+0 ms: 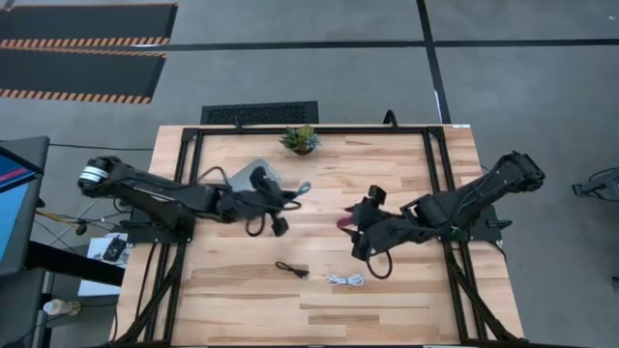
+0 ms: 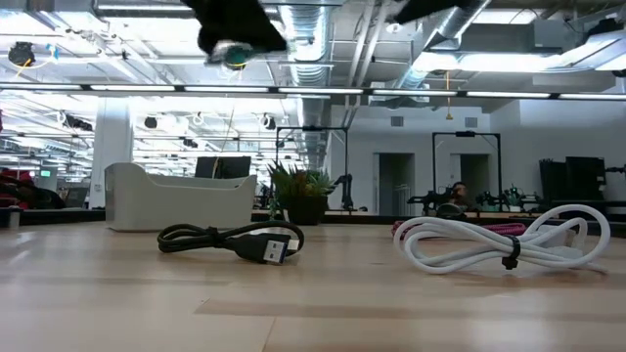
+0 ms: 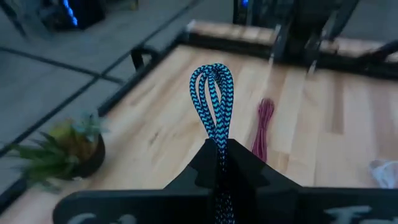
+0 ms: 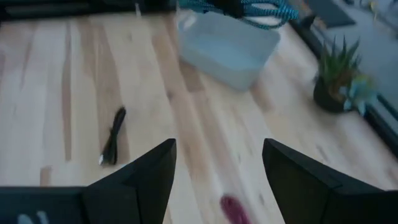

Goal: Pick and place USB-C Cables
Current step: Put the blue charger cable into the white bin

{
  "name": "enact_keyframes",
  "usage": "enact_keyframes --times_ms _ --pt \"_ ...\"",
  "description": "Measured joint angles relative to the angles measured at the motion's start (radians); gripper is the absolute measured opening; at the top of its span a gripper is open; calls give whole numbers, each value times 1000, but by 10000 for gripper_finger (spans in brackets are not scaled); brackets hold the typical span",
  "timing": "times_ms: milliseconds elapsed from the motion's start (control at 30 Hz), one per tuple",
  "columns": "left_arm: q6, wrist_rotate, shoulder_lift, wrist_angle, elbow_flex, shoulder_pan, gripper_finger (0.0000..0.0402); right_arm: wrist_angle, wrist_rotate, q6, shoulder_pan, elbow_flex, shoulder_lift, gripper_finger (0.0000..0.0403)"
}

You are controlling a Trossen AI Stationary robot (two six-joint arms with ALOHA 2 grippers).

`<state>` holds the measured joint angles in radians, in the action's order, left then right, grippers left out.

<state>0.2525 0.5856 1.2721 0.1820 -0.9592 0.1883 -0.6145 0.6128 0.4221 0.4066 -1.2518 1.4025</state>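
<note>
My left gripper (image 3: 221, 163) is shut on the teal cable (image 3: 214, 93) and holds it in the air beside the clear bin (image 1: 256, 176). The right wrist view shows this cable (image 4: 261, 9) above the bin (image 4: 227, 50). My right gripper (image 4: 217, 168) hangs open over the table, and the maroon cable (image 4: 233, 208) lies flat just below it. The black cable (image 1: 291, 270) and the white cable (image 1: 345, 280) lie on the table nearer the front edge. My left gripper pinches the teal cable bundle between its two shut fingers, a little behind its looped end (image 3: 219, 140). The fingers lie along the bundle, and the loop sticks out past the fingertips. The cable is lifted clear of the table.
A small potted plant (image 1: 301, 139) stands at the table's far edge, behind the bin. The black cable (image 2: 235, 240) and white cable (image 2: 509, 244) lie apart on bare wood toward the front. A black frame runs along the table's sides.
</note>
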Motion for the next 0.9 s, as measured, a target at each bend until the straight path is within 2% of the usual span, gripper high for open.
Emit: enact_keyframes --times_ms 233,467,633,767,900 --pt "-33 58 -169 -15 4 3 0 170 -11 -111 -46 0 0 265" --pt "36 107 -303 -69 174 2 0 282 -15 -209 -52 0 0 265" --pt "95 86 -379 -342 378 1 0 335 -73 -221 -78 0 0 265" --pt "88 41 -395 -642 539 0 0 396 -161 -283 -113 1 32 265" --pt "36 -59 -396 -947 645 -4 0 611 -272 -360 -175 1 94 265"
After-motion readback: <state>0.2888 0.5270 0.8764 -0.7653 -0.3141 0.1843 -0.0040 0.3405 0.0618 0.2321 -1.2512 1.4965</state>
